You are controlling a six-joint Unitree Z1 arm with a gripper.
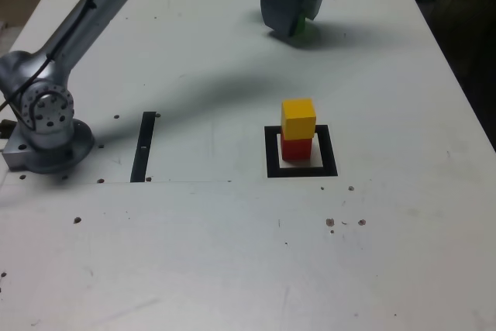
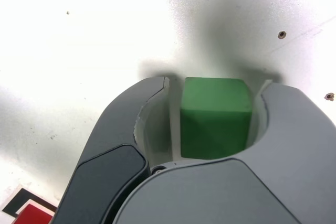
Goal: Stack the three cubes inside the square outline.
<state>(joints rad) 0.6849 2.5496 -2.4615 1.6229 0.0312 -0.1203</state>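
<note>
The jaws of the gripper (image 2: 216, 92) stand part-way open around the green cube (image 2: 215, 132), nearly closed in on it: in the wrist view a narrow gap shows along one of its sides, while the other is close to its pad, and whether that one touches I can't tell. So it's between the pads, but I wouldn't call it gripped. It looks light, stiff and hard to hurt, with smooth faces that might slip or twist under a lopsided pinch; best take it squarely across two opposite upright faces, around mid-height, with the top level. Further out, taking the exterior view's top edge as twelve, cube and gripper lie at about twelve o'clock from the square outline (image 1: 329, 153), well apart from it. Inside that, the red cube (image 1: 297, 149) bears the yellow cube (image 1: 298, 119), presumably just as light and easily nudged, so the green wants setting down gently, flat and centred.
</note>
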